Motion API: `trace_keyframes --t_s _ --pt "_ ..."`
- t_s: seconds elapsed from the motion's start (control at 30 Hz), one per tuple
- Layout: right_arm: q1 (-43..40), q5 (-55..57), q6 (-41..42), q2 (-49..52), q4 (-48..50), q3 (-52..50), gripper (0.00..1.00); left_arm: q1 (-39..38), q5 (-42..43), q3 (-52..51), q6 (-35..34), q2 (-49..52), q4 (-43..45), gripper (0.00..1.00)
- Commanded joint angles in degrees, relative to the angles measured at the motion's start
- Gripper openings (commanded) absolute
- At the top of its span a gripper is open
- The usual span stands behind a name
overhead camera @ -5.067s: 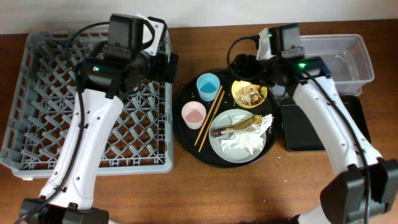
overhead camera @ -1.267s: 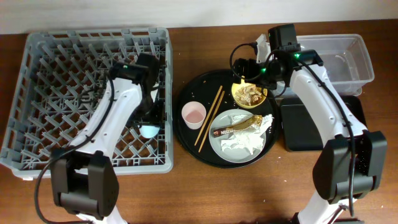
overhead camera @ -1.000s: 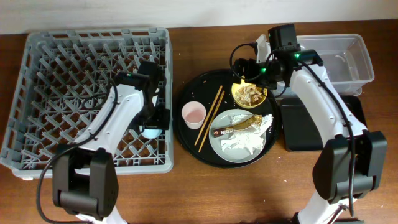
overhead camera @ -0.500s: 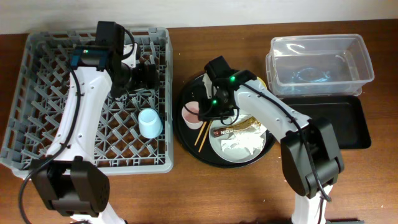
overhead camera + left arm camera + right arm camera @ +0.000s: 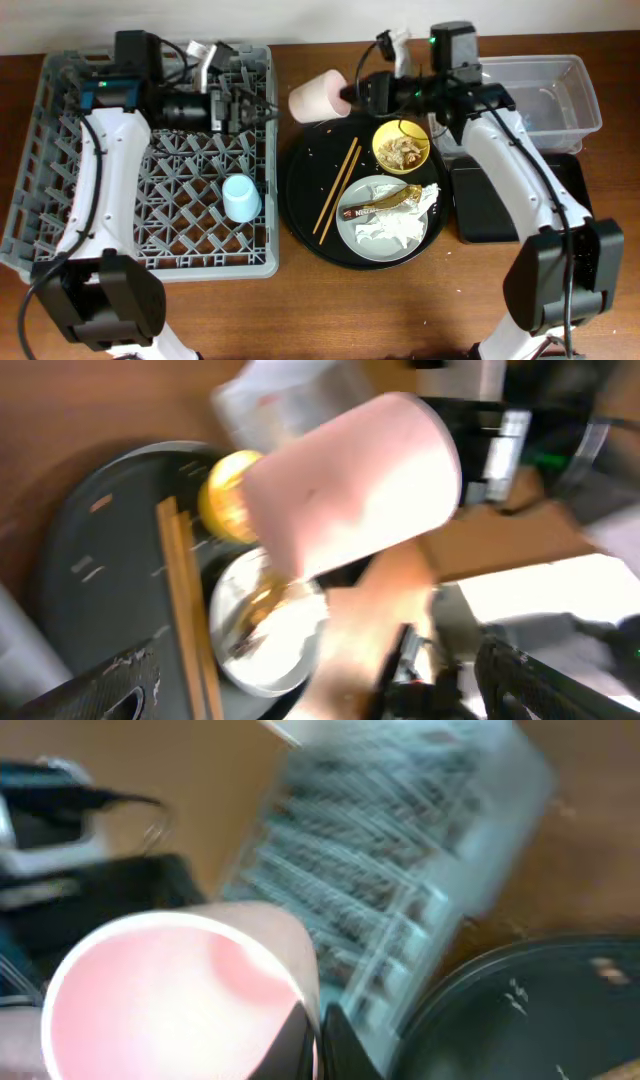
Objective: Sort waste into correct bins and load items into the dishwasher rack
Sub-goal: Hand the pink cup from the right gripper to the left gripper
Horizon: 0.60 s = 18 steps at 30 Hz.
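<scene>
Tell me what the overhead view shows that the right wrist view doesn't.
Only overhead: the light blue cup sitting in the dishwasher rack, the yellow bowl, the chopsticks, the plate with napkins and wrapper, and the clear tub.
Only right wrist: a close view of the open inside of the pink cup, with the right fingers pinching its rim.
Both: the pink cup held off the table, part of the rack, and the round black tray.
</scene>
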Motion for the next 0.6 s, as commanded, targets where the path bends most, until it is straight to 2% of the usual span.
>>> trace_keyframes --t_s 0.0,0.07,0.2,0.3,0.33,0.5,0.57 --pt "1.5 -10.6 8.6 -0.4 9.9 0.0 0.04 0.2 14.3 1.1 6.9 -0.2 0.5 0.99" --pt "2.5 -11.0 12.3 -0.4 14.6 0.0 0.04 0.2 19.5 1.1 9.0 -0.2 0.7 0.99" --pt "5.2 -10.7 16.4 -0.4 22.5 0.0 0.04 0.3 20.4 1.1 9.0 -0.2 1.2 0.97" --pt "7.3 -7.0 16.3 -0.4 22.6 0.0 0.04 0.2 21.8 1.1 9.0 -0.2 1.1 0.89" --pt "7.7 -6.4 16.3 -0.4 22.6 0.0 0.04 0.2 21.8 1.1 9.0 -0.2 1.1 0.84" --pt "9.9 -3.2 16.3 -0.3 22.6 -0.1 0.04 0.2 24.2 1.1 9.0 -0.2 1.1 0.82" --pt "9.9 -3.2 16.3 -0.3 22.4 -0.1 0.04 0.2 24.2 1.1 9.0 -0.2 1.2 0.78"
